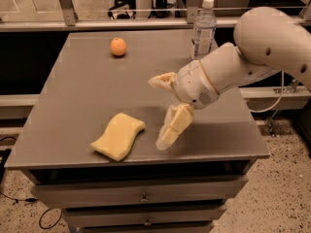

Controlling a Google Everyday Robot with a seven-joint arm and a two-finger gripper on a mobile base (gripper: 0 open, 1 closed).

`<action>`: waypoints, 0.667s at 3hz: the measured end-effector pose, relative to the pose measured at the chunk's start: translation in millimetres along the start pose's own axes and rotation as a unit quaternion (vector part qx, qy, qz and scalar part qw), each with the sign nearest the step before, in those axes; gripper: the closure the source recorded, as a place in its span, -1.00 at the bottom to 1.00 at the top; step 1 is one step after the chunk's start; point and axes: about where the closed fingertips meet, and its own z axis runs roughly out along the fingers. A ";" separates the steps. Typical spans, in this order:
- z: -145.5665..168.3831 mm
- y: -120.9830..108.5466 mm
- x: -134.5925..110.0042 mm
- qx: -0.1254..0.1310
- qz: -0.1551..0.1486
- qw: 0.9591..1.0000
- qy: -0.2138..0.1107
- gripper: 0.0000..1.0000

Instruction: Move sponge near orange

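The pale yellow sponge lies flat near the front edge of the grey table, left of centre. The small orange sits at the table's far left part, well away from the sponge. My gripper hangs over the table just right of the sponge, not touching it. Its two pale yellow fingers are spread wide apart, one pointing down toward the front edge and one pointing left. It holds nothing.
A clear plastic water bottle with a white cap stands at the table's back right, behind my arm. Metal rails run behind the table. Drawers sit under the tabletop.
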 end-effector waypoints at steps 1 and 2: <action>24.4 -0.9 -6.3 -0.011 0.006 1.000 -0.019 -1.00; 40.2 -0.3 -7.0 -0.015 0.011 0.999 -0.029 -1.00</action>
